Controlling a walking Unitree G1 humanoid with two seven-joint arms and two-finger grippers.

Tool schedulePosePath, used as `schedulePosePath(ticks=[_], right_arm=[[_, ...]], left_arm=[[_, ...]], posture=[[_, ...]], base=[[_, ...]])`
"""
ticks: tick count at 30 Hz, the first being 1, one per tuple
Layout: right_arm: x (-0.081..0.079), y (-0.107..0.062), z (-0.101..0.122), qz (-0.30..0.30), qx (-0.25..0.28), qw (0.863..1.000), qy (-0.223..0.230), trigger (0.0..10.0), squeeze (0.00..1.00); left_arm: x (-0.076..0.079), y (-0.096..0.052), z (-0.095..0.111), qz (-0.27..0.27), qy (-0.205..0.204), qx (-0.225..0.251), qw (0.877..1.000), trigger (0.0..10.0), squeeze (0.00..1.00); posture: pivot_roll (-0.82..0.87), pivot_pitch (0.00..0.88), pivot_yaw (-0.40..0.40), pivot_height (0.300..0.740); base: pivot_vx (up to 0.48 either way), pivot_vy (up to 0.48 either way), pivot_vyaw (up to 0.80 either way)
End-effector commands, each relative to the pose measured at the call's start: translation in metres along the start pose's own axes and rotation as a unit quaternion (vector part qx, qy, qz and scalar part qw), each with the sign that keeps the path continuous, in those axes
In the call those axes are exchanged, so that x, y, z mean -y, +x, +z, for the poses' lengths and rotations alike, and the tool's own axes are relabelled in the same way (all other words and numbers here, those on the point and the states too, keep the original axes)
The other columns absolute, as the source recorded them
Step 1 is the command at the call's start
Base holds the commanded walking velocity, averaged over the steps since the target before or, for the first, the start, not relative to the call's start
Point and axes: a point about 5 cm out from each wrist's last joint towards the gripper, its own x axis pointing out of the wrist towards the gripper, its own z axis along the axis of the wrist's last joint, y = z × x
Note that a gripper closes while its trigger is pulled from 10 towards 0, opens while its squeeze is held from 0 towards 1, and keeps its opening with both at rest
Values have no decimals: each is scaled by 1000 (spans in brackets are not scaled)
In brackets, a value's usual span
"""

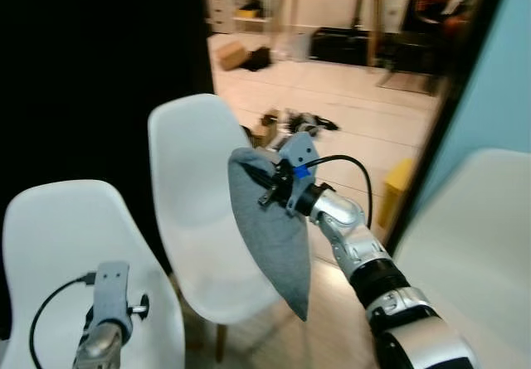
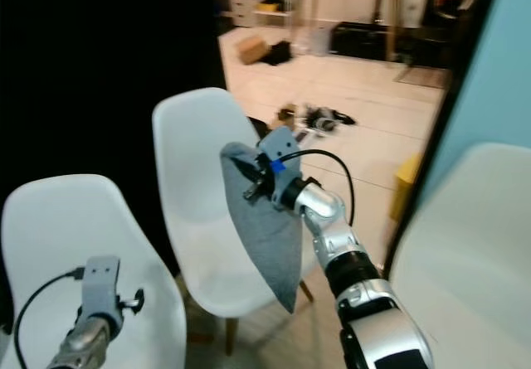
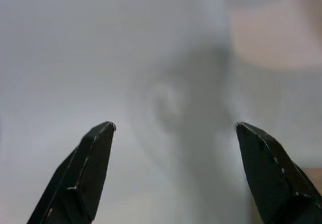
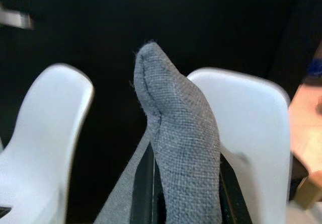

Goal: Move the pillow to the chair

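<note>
We see the right gripper's fingers (image 4: 143,183) mostly buried in the pillow (image 4: 181,148). The near chair (image 1: 75,245) is cut off at the frame's bottom edge. The left wrist view's white surface (image 3: 100,58) is too blurred to identify.

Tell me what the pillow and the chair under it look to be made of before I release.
The pillow looks like soft grey woven fabric: a coarse weave and a stitched edge seam show in the right wrist view, and it hangs limp from the right gripper. The chair looks like moulded white plastic, smooth and faintly glossy, a one-piece shell; its legs look wooden, though blurred.
</note>
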Motion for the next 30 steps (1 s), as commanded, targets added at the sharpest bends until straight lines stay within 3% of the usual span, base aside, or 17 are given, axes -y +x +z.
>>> schedulePosePath(ticks=[1,8,14,21,30], right_arm=[[-6,11,17,17,35,999,-20,10000,0],[-9,9,16,12,31,999,-22,10000,0],[-16,9,9,29,8,999,-30,10000,0],[-20,11,4,35,-12,998,-49,10000,0],[-36,10,-29,55,-120,986,-105,10000,0]], left_arm=[[5,1,7,-13,4,19,1000,10000,0],[17,5,23,-42,2,49,998,10000,0],[37,5,35,-82,12,83,993,10000,0],[39,5,37,-78,14,86,993,10000,0],[39,6,41,-66,3,93,993,10000,0]], posture=[[-103,41,14,740],[-108,45,14,740],[-110,46,12,740],[-108,45,8,740],[-106,45,5,740]], base=[[285,0,800],[41,0,429],[0,-468,0],[0,-457,0],[0,-68,0]])
